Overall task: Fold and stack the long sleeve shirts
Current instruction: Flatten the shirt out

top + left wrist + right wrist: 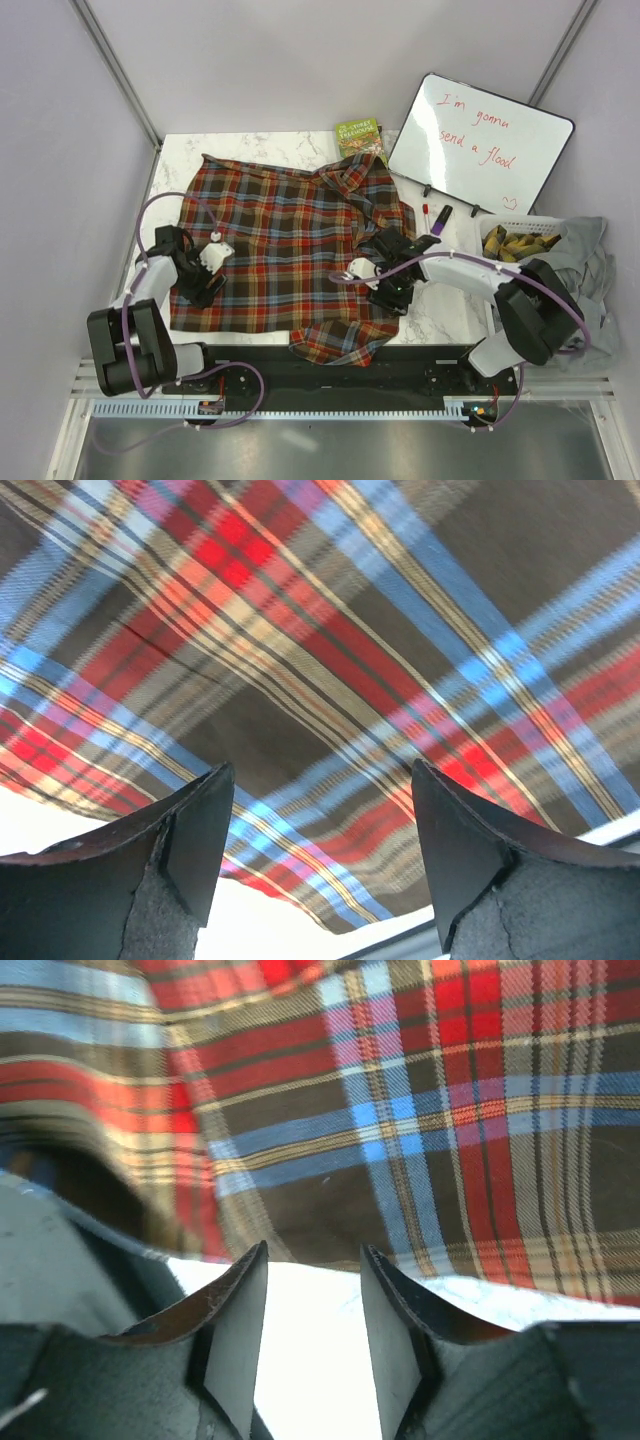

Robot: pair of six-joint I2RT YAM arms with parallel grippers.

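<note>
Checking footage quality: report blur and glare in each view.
Top view: sharp, evenly lit, whiteboard writing legible. Left wrist: shirt weave crisp, table washed out white. Right wrist: shirt soft, blurred at left; table glares white below it.

The shirt [280,245] is matt woven cloth, the table [250,146] smooth, faintly glossy marbled white.

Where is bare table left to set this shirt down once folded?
Free: the table strip beyond the plaid shirt, left of the book; a patch between shirt and basket, under the right arm. Crowded: far right, by whiteboard and markers.
</note>
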